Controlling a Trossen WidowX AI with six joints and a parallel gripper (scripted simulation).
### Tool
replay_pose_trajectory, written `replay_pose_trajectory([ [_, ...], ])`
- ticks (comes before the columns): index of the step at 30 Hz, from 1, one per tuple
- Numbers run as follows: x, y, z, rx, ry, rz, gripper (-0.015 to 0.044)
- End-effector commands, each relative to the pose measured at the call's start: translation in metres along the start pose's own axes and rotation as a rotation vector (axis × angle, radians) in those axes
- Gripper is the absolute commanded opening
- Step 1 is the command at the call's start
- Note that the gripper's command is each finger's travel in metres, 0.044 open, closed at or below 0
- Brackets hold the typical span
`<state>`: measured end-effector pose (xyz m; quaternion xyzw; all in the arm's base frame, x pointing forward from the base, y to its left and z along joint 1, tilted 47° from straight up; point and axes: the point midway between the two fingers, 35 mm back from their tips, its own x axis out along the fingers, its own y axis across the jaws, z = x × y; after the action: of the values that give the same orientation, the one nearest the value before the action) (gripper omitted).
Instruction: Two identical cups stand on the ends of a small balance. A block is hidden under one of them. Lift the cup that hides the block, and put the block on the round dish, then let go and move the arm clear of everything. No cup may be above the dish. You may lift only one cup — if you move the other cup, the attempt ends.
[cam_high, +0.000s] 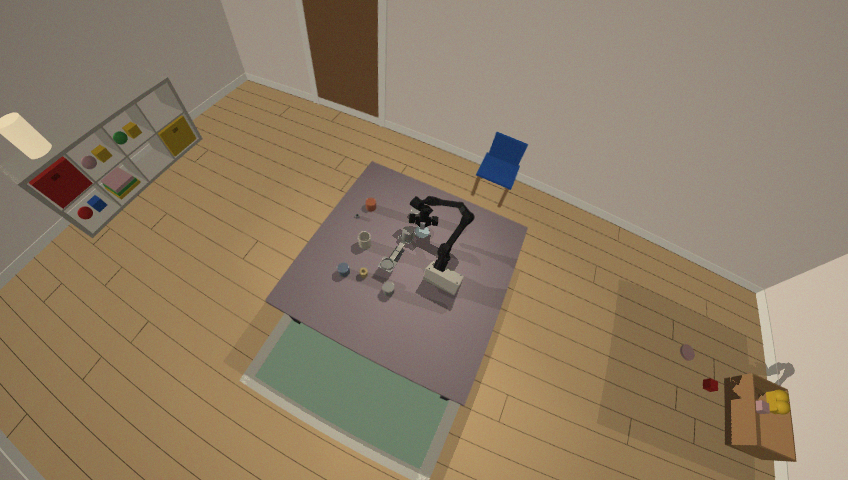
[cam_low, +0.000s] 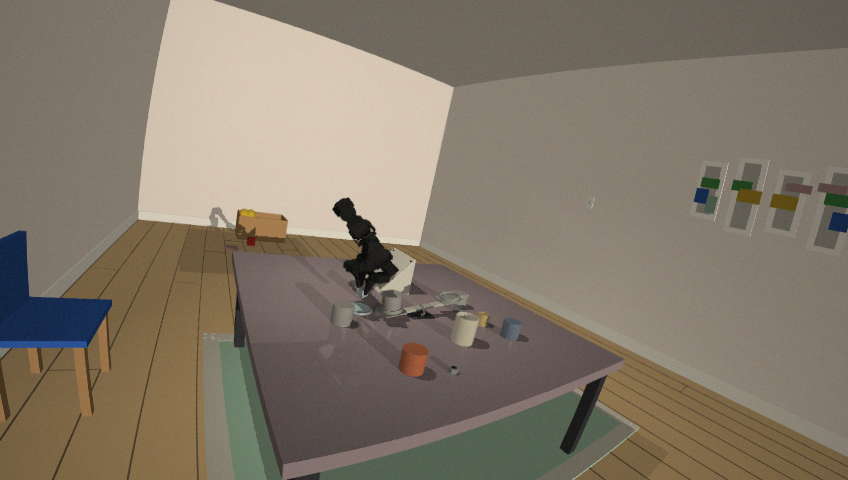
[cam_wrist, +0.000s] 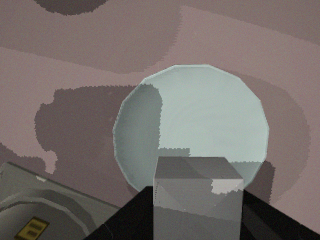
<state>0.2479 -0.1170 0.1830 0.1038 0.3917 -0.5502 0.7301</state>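
Observation:
My gripper (cam_high: 422, 224) (cam_low: 360, 290) (cam_wrist: 192, 196) is shut on a grey block (cam_wrist: 197, 217). It holds the block a little above the pale blue round dish (cam_high: 422, 233) (cam_low: 362, 309) (cam_wrist: 210, 110). In the wrist view the block overlaps the dish's near edge. The balance (cam_high: 396, 253) (cam_low: 437, 303) (cam_wrist: 20, 177) stands beside the dish. One grey cup (cam_high: 407, 236) (cam_low: 391, 302) is on its end close to the dish. Its other end, a ringed platform (cam_high: 386, 263) (cam_low: 450, 295), bears no cup. Another grey cup (cam_high: 387, 289) stands on the table beyond that end.
A larger grey cup (cam_low: 342, 314) stands close to the dish, mostly hidden by the arm in the top view. A cream cup (cam_high: 364, 240) (cam_low: 464, 329), an orange cup (cam_high: 370, 204) (cam_low: 412, 359), a blue cup (cam_high: 342, 269) (cam_low: 510, 329) and a small yellow cup (cam_high: 363, 271) (cam_low: 483, 319) stand farther off.

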Motion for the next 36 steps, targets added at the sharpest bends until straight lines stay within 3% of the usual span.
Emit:
replay_pose_trajectory([
  [1, 0.015, -0.003, 0.001, 0.003, -0.003, -0.002, 0.0],
  [24, 0.051, -0.004, 0.002, 0.003, -0.008, -0.003, 0.0],
  [36, 0.046, -0.004, 0.002, 0.008, -0.011, -0.003, 0.0315],
])
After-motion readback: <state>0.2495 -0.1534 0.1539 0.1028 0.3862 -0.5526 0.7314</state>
